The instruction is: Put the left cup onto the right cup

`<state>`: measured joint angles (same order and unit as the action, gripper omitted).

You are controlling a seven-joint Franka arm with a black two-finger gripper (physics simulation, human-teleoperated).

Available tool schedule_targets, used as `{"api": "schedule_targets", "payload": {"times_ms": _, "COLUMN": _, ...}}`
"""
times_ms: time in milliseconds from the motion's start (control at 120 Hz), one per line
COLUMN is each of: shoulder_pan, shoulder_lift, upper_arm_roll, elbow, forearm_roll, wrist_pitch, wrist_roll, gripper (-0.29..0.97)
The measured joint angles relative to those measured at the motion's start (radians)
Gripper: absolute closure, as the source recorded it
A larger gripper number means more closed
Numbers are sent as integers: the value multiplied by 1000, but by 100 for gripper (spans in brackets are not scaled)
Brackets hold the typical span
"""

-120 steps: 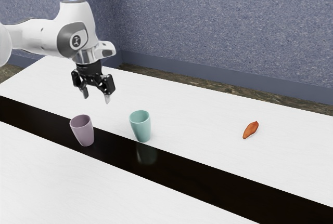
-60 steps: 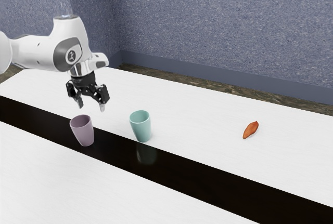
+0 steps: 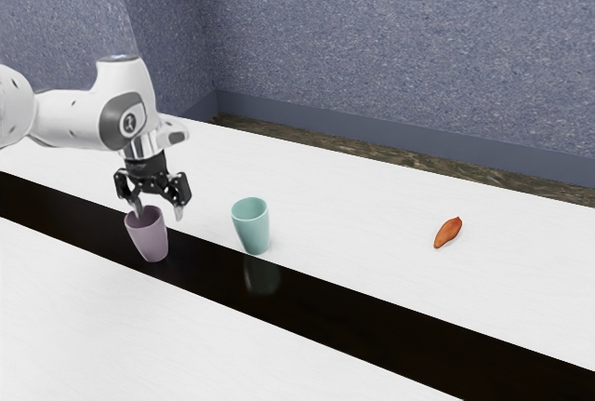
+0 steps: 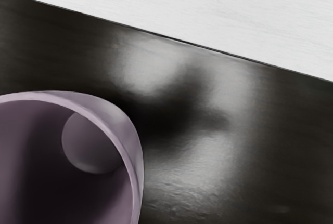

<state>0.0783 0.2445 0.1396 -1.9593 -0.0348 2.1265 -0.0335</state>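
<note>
Lilac cup (image 3: 148, 237) stands upright just beneath our gripper (image 3: 157, 210), which hangs spread wide and empty over its rim.

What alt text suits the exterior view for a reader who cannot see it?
A robot arm's open black gripper hovers at the rim of an upright purple cup on the black stripe of a white table. A teal cup stands to the exterior view's right of it, a small orange object farther right.
</note>
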Motion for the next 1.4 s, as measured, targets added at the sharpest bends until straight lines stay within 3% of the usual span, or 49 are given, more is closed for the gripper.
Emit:
{"api": "schedule_targets", "payload": {"times_ms": 600, "shoulder_pan": 18, "shoulder_lift": 85, "upper_arm_roll": 0, "elbow": 4, "forearm_roll": -13, "wrist_pitch": 50, "wrist_roll": -21, "gripper": 4}}
{"api": "schedule_targets", "payload": {"times_ms": 833, "shoulder_pan": 20, "shoulder_lift": 97, "upper_arm_roll": 0, "elbow": 9, "forearm_roll": -13, "wrist_pitch": 69, "wrist_roll": -25, "gripper": 11}}
{"api": "schedule_targets", "payload": {"times_ms": 1075, "shoulder_pan": 18, "shoulder_lift": 98, "upper_arm_roll": 0, "elbow": 26, "forearm_roll": -11, "wrist_pitch": 76, "wrist_roll": -24, "gripper": 28}}
{"api": "schedule_targets", "payload": {"times_ms": 1400, "shoulder_pan": 18, "shoulder_lift": 98, "upper_arm_roll": 4, "elbow": 31, "forearm_roll": 0, "wrist_pitch": 78, "wrist_roll": -21, "gripper": 62}}
